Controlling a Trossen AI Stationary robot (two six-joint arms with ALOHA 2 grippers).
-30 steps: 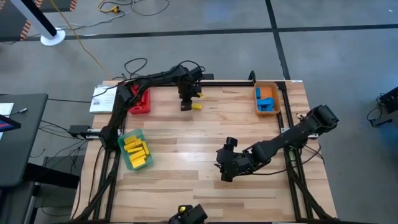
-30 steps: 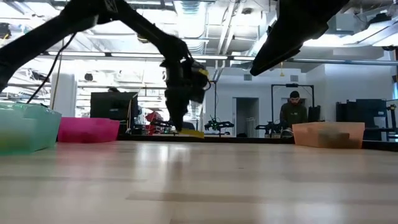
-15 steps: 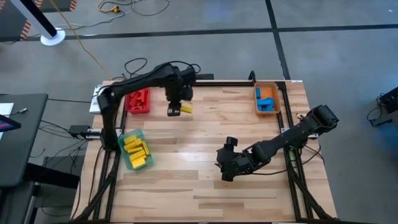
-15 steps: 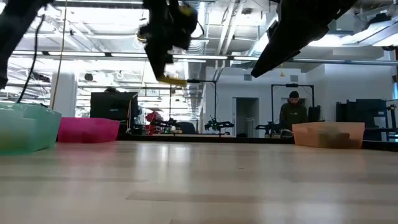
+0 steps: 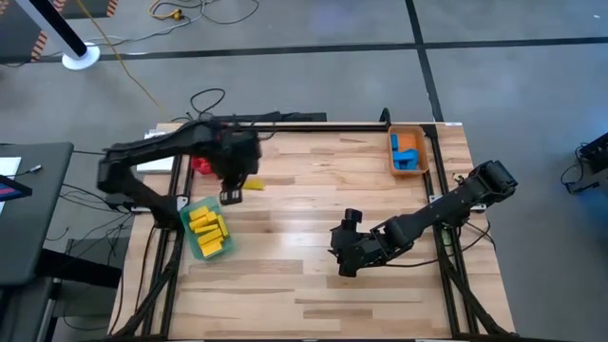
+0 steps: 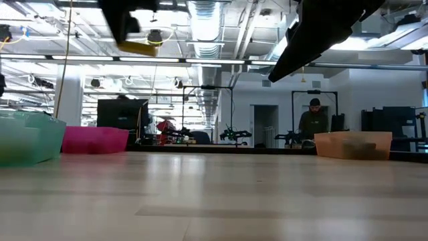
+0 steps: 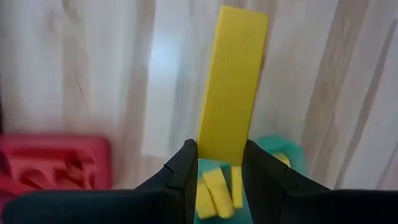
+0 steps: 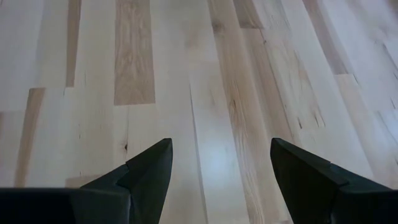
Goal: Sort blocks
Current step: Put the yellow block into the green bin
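While aloft, left fingers point(image 7: 216, 163) clamp yellow block point(image 7: 233, 87), right fingers point(image 8: 219, 171) spread wide.

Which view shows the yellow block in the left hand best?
Left wrist view: the yellow block stands in the upper middle of the frame, pinched at one end by the left hand. High view shows it small, sticking out from the hand near the green tray. Low view shows a blurred sliver overhead. Right wrist view shows none.

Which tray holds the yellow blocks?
The green tray, near the table's left edge, holds them; the red tray and the orange tray with blue blocks hold none.
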